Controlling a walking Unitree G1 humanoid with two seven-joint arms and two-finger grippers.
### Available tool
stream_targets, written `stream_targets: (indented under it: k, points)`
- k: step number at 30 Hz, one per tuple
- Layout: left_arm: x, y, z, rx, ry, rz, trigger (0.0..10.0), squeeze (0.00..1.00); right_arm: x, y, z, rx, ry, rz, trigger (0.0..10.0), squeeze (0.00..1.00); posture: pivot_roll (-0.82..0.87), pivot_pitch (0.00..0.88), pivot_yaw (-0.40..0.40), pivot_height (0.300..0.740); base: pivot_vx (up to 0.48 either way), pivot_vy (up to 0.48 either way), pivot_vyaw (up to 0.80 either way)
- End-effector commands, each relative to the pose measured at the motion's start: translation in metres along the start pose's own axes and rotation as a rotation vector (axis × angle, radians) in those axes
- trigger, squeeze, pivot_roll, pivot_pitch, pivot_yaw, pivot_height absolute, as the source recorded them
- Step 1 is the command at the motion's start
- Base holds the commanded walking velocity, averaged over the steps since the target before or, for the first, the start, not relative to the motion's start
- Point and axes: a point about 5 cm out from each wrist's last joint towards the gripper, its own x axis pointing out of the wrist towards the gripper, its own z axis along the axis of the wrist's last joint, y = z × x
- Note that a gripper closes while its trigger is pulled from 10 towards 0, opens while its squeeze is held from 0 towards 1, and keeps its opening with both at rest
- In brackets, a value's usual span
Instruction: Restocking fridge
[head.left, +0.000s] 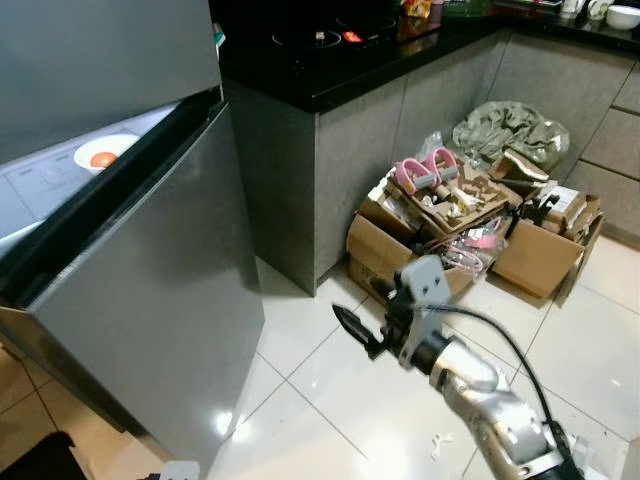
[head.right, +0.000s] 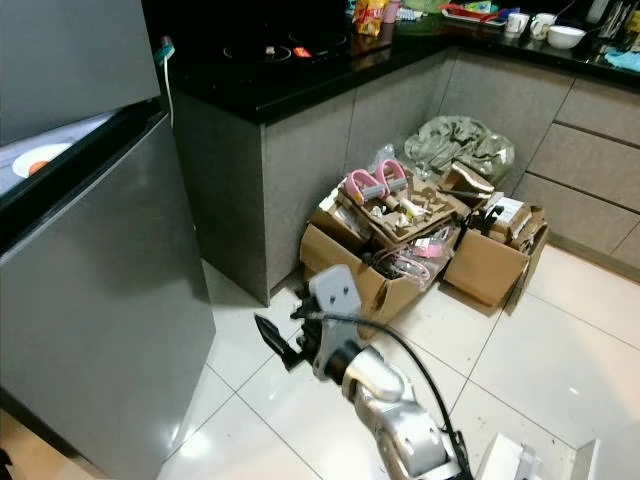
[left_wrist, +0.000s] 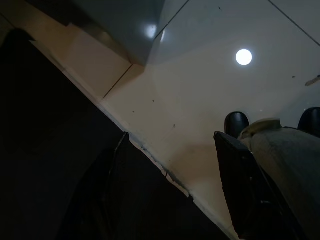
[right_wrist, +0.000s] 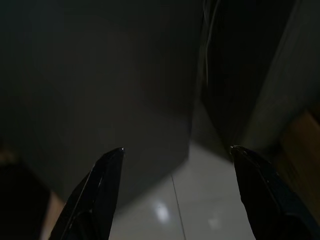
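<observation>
right pincer (right_wrist: 172, 195) spread, facing fridge door (head.left: 150, 300)

Grey fridge (head.left: 150, 300), black countertop (head.left: 330, 60), brown boxes (head.left: 450, 240) (pink handles (head.left: 425, 170) atop)

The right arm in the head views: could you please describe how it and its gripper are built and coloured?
The right arm is a rounded silver metal tube with a black cable looping over it. A pale grey block sits above the wrist. The right gripper has two long black fingers tapering to points.
</observation>
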Motion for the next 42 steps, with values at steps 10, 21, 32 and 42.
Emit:
stream_targets:
  k: [10,21,32,42]
  points:
    - [0.007,0.021,0.044,-0.051,-0.179,0.177,10.0,0.00,-0.017,-0.017,-0.030,-0.021,0.051,-0.212,10.0,0.00,-0.12,0.131,-0.007,0.740,0.000,0.000,0.00]
    - [-0.009,0.041,0.128,-0.117,-0.553,0.385,10.0,0.00,-0.008,-0.008,0.011,-0.092,-0.165,-0.174,10.0,0.00,-0.12,0.137,-0.002,0.740,0.000,0.000,0.00]
    - [-0.054,-0.023,0.172,0.006,-0.813,-0.033,10.0,0.00,-0.014,-0.019,0.011,-0.098,-0.180,-0.260,10.0,0.00,-0.09,0.143,-0.002,0.740,0.000,0.000,0.00]
    - [-0.056,-0.021,0.186,-0.020,-0.798,-0.024,10.0,0.00,-0.015,-0.026,0.006,-0.097,-0.149,-0.323,10.0,0.00,-0.10,0.142,0.005,0.740,0.000,0.000,0.77]
